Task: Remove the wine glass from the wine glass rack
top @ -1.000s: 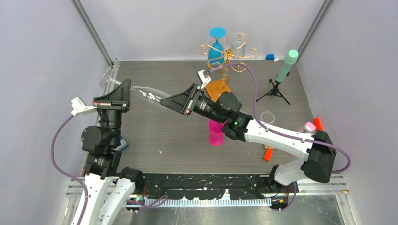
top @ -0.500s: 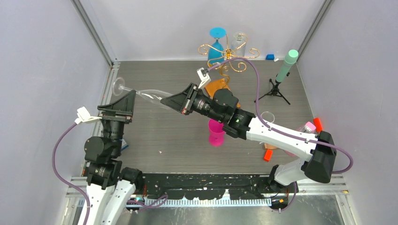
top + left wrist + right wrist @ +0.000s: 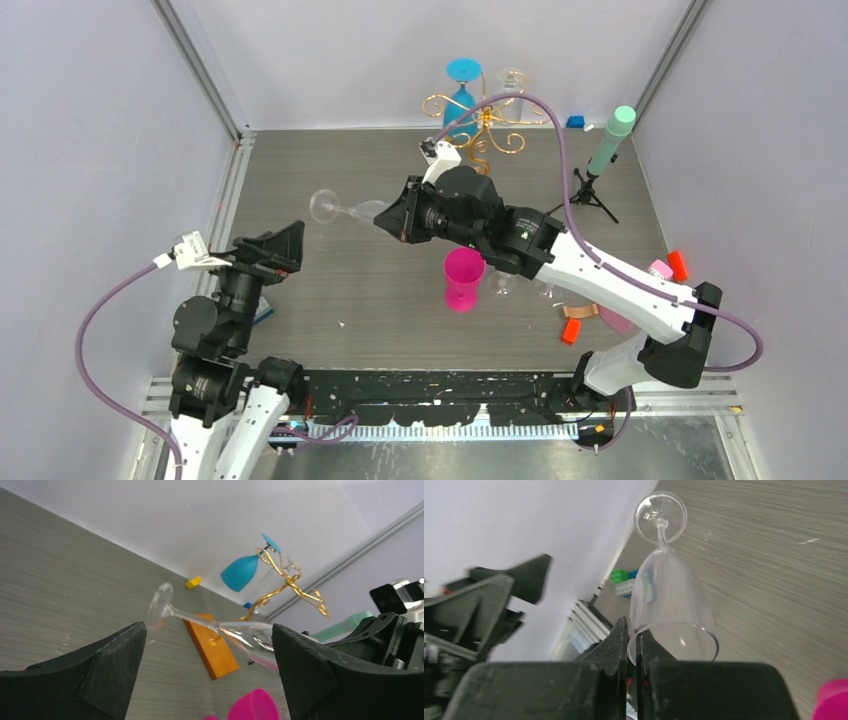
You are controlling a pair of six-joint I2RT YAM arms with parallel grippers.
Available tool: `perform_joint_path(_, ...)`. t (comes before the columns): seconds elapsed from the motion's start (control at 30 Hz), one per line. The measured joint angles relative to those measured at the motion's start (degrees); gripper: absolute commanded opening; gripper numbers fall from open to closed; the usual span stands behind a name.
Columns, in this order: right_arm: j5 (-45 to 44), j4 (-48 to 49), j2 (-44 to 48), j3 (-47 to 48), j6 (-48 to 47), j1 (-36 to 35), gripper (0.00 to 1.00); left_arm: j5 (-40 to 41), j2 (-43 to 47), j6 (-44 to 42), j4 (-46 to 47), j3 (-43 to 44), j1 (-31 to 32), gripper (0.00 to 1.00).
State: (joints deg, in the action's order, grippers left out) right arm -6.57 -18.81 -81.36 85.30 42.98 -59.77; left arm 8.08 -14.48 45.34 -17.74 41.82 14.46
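Wine glass [image 3: 345, 208], likely light, brittle, slippery, clamped by rim (stem likely surer) in right pincer [image 3: 385, 218], well off wine glass rack [image 3: 487, 120]; left pincer [image 3: 283, 250] agape, empty.

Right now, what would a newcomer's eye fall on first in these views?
The clear wine glass lies sideways in mid-air over the table, left of centre, its rim pinched in the right tool, foot pointing left. Just below it in the top view, the left tool gapes wide, touching nothing. Colour draws next: a blue glass hanging on the gold rack at the back, and a pink glass upright at centre.
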Motion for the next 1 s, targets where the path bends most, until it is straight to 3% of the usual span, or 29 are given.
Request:
perform_joint_path(0.23,-1.88,-22.08,-4.98,9.51,-7.56,-1.29,0.00,-0.17,-5.95,-14.71,-5.33,7.50,0.02,1.00)
perform_joint_path(0.5,-5.09,-40.09,-10.58,15.52,-14.03,-4.68,0.00,-0.20,-8.79,-21.09,-7.96,7.87,0.04,1.00)
perform_joint_path(1.0,-6.38,-51.60,-20.35,22.38,-19.10,-5.05,0.00,-0.13,-8.48,-23.80,-8.92,7.48,0.04,1.00)
